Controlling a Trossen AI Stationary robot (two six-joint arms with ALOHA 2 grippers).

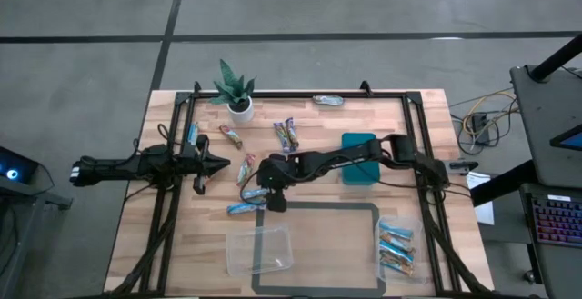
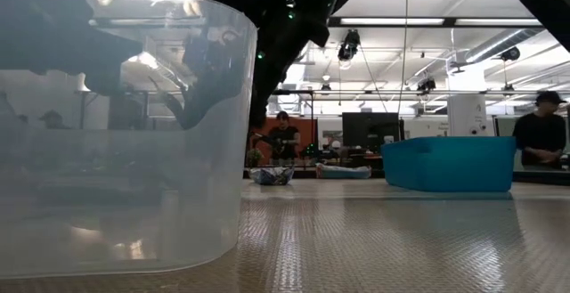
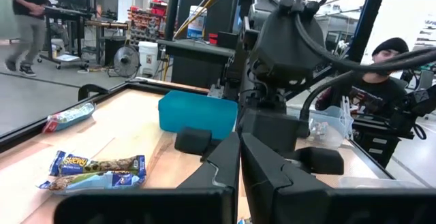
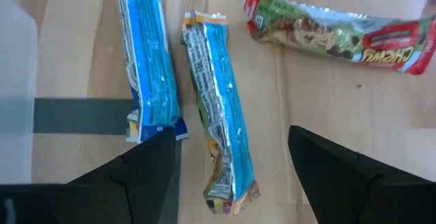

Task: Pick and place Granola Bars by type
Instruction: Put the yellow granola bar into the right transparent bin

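right end effector [image 4: 231, 159]: fingers wide, over orange-edged wrapped granola bar [image 4: 216, 108]
red-ended wrapped bar [image 4: 340, 30]: reads "CHEWY"
left end effector [image 3: 240, 157]: fingers pressed together, empty

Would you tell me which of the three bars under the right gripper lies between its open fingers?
The middle bar, back-label side up with an orange-edged end, lies between the right gripper's fingers. The blue bar sits beside one finger; the red-ended bar lies farther off.

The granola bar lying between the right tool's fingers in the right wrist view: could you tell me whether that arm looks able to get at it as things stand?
Probably yes. The right tool hangs open over the granola bar, a finger on either side, with nothing covering it; the blue bar lies close beside one finger.
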